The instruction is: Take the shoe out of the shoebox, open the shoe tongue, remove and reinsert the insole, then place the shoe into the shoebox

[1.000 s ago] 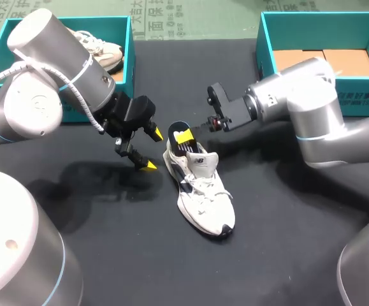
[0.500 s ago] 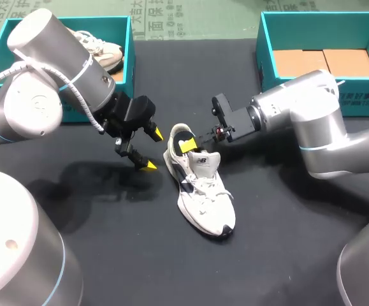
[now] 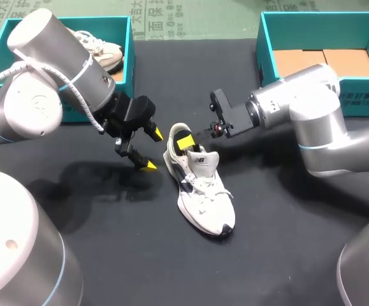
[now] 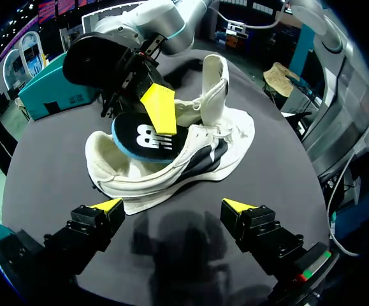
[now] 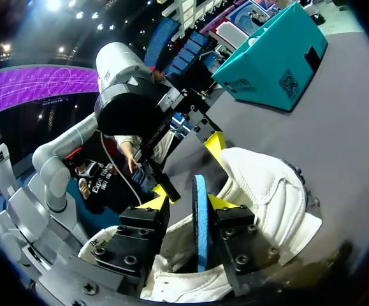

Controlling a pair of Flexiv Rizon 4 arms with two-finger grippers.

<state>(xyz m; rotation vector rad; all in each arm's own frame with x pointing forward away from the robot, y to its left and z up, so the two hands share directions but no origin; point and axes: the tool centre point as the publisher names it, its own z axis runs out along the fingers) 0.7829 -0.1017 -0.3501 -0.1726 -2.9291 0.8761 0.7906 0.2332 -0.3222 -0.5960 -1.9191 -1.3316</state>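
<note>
Well inside table edges, insole edge between right tool fingers.

I have a desk under a black cover. Behind the cover, between the two boxes, a green printed surface shows. A second pale shoe lies inside the left teal box. Brown cardboard sheets line the floor of the right teal box.
</note>
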